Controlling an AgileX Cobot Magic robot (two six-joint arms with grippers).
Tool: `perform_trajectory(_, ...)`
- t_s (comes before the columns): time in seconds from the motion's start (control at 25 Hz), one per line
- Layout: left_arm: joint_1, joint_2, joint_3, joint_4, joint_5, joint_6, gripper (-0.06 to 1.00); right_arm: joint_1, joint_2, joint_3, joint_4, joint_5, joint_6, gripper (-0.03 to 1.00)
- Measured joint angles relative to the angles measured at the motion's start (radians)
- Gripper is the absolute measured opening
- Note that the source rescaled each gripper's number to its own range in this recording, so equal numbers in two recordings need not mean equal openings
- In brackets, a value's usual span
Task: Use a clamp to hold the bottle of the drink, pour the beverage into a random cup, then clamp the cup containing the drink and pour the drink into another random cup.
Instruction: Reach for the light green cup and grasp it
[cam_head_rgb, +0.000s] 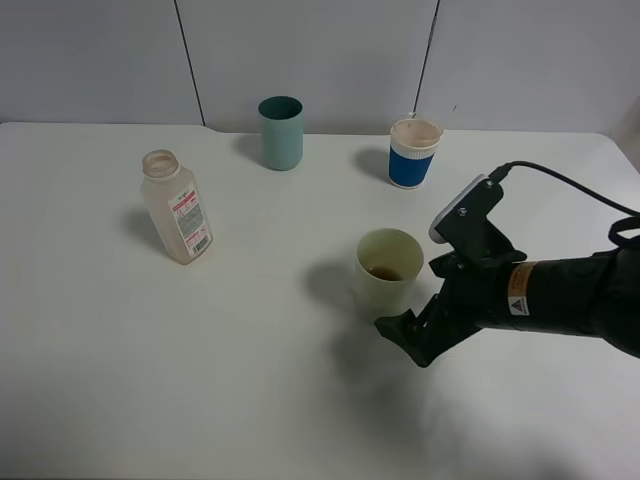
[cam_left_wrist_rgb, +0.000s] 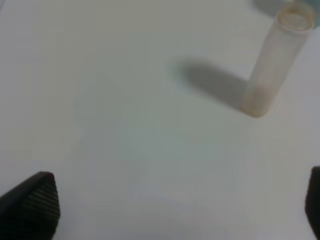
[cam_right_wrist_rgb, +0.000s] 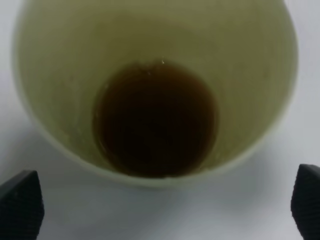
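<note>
First pour done.
Tea in green tumbler; my right claw wide, empty, beside it; blue cup awaits.

1. I see a plain white table with a matte top filling most of my high view.
2. Behind it stands a pale grey panelled wall, split by two thin dark seams.
3. Light is soft and even; shadows on the table are blurred.
</note>
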Motion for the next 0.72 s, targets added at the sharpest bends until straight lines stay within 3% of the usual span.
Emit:
perform_trajectory(0.4,0.0,0.0,0.0,0.0,0.0,0.0,1.0,0.0,0.068,0.0,0.0,-0.082,-0.121,0.99)
perform_trajectory(0.72,0.0,0.0,0.0,0.0,0.0,0.0,1.0,0.0,0.246,-0.002,0.062,-0.339,-0.218,0.99)
